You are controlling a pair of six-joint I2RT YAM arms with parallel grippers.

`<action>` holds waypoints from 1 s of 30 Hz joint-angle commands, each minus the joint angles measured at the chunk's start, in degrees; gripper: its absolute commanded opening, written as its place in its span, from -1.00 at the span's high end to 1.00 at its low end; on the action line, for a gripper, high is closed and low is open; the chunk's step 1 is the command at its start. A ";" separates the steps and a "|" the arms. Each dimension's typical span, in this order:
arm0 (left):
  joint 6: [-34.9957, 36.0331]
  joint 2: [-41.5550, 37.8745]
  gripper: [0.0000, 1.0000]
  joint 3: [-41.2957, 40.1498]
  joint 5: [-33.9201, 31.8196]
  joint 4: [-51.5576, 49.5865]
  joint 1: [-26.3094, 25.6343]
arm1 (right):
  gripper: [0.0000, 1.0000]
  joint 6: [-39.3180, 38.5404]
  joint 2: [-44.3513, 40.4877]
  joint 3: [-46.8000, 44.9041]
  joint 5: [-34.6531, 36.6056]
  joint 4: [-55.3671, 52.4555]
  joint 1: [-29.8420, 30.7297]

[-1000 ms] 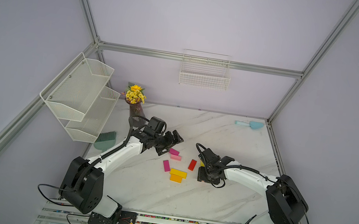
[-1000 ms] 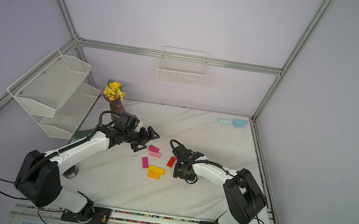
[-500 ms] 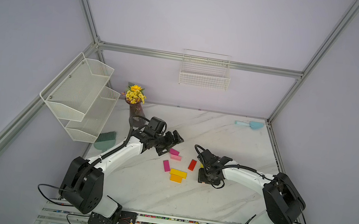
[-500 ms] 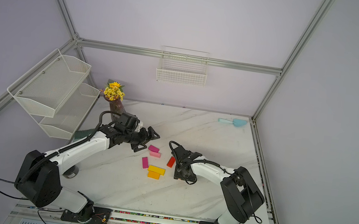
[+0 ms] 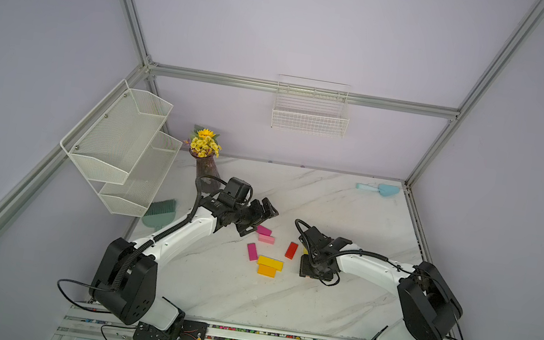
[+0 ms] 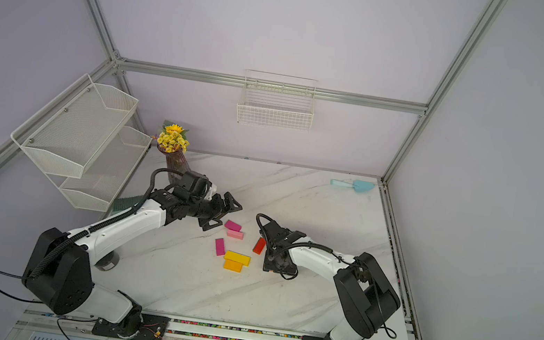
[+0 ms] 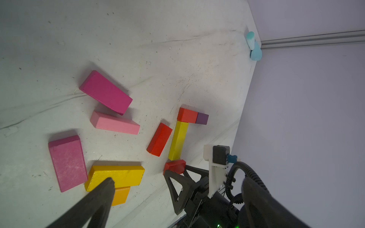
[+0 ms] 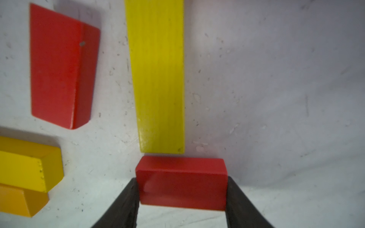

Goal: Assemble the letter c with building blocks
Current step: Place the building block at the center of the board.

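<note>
The right gripper [image 8: 181, 180] is clamped on a short red block [image 8: 181, 185], low at the near end of the long yellow block [image 8: 158, 79], just beside it. Off to the left, the left gripper [image 5: 260, 219] hangs spread wide near the far magenta block [image 5: 264, 230].

Red is spotted three times: a red block [image 8: 181, 183] at the near end of the long yellow block [image 8: 158, 75], a loose red block [image 7: 160, 139], and a far red block [image 7: 187, 115] beside the dark purple block [image 7: 202, 118]. Magenta blocks [image 7: 105, 92], a light pink block [image 7: 115, 123] and an orange block [image 7: 120, 195] are shown on the white, grey-veined table [image 5: 331, 205].
</note>
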 commanded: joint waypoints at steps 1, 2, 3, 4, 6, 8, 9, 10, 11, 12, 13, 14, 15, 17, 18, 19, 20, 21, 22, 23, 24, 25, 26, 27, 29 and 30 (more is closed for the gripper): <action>-0.76 0.26 -0.99 1.68 0.18 1.33 -0.19 | 0.04 1.34 1.07 -1.17 1.41 -0.15 0.24; -0.77 0.26 -1.00 1.69 0.22 1.32 -0.19 | 0.04 1.43 1.03 -1.26 1.42 -0.20 0.23; -0.82 0.26 -1.00 1.73 0.18 1.28 -0.22 | 0.04 1.50 0.90 -1.31 1.50 -0.25 0.21; -0.80 0.33 -1.00 1.68 0.19 1.32 -0.18 | 0.04 1.53 0.79 -1.39 1.50 -0.25 0.24; -0.77 0.34 -1.00 1.75 0.18 1.30 -0.26 | 0.04 1.77 0.60 -1.44 1.68 -0.33 0.23; -0.73 0.27 -1.00 1.72 0.18 1.34 -0.27 | 0.02 1.78 0.42 -1.44 1.51 -0.30 0.23; -0.77 0.34 -0.99 1.75 0.19 1.30 -0.22 | -0.01 1.79 0.33 -1.43 1.42 -0.33 0.24; -0.73 0.43 -1.00 1.80 0.18 1.31 -0.27 | -0.04 1.88 0.27 -1.35 1.36 -0.33 0.24; -0.76 0.43 -1.00 1.79 0.26 1.29 -0.28 | -0.09 1.93 0.16 -1.31 1.26 -0.33 0.21; -0.73 0.43 -1.00 1.92 0.27 1.33 -0.31 | -0.15 1.94 0.07 -1.24 1.19 -0.33 0.25; -0.73 0.43 -1.00 1.91 0.26 1.33 -0.28 | -0.19 2.02 -0.02 -1.10 1.13 -0.40 0.25; -0.73 0.49 -1.00 1.88 0.26 1.33 -0.27 | -0.25 2.09 -0.19 -1.00 0.95 -0.46 0.23; -0.73 0.47 -1.00 1.92 0.26 1.30 -0.27 | -0.31 2.18 -0.43 -0.79 0.95 -0.50 0.25; -0.73 0.48 -1.00 1.93 0.35 1.33 -0.27 | -0.39 2.43 -0.87 -0.54 0.84 -0.74 0.25; -0.73 0.49 -1.00 1.99 0.37 1.27 -0.27 | -0.43 2.58 -1.14 -0.23 0.71 -0.87 0.25; -0.73 0.46 -1.00 2.05 0.44 1.30 -0.28 | -0.45 2.67 -1.40 -0.10 0.58 -0.94 0.24; -0.73 0.43 -1.00 2.06 0.44 1.30 -0.27 | -0.50 2.80 -1.68 0.18 0.41 -1.07 0.21; -0.73 0.43 -1.00 2.09 0.45 1.26 -0.27 | -0.52 3.06 -2.02 0.36 0.23 -1.12 0.24; -0.73 0.44 -0.99 2.16 0.44 1.34 -0.30 | -0.54 3.26 -2.40 0.49 0.18 -1.22 0.24; -0.73 0.43 -1.00 2.27 0.48 1.31 -0.27 | -0.55 3.49 -2.78 0.71 -0.04 -1.38 0.25; -0.66 0.51 -1.00 2.29 0.53 1.34 -0.27 | -0.57 3.75 -3.32 0.84 -0.28 -1.59 0.25; -0.64 0.52 -1.00 2.30 0.53 1.32 -0.26 | -0.59 4.08 -3.84 0.98 -0.36 -1.74 0.21; -0.64 0.51 -1.00 2.37 0.53 1.31 -0.27 | -0.61 4.43 -4.49 1.11 -0.64 -1.82 0.25; -0.64 0.52 -1.00 2.41 0.53 1.34 -0.27 | -0.62 4.85 -5.20 1.18 -1.01 -1.91 0.25; -0.55 0.52 -1.00 2.54 0.44 1.17 -0.27 | -0.63 5.70 -6.77 1.03 -1.76 -2.03 0.23; -0.47 0.44 -1.00 2.62 0.36 1.08 -0.27 | -0.63 6.00 -7.69 0.81 -2.07 -1.98 0.25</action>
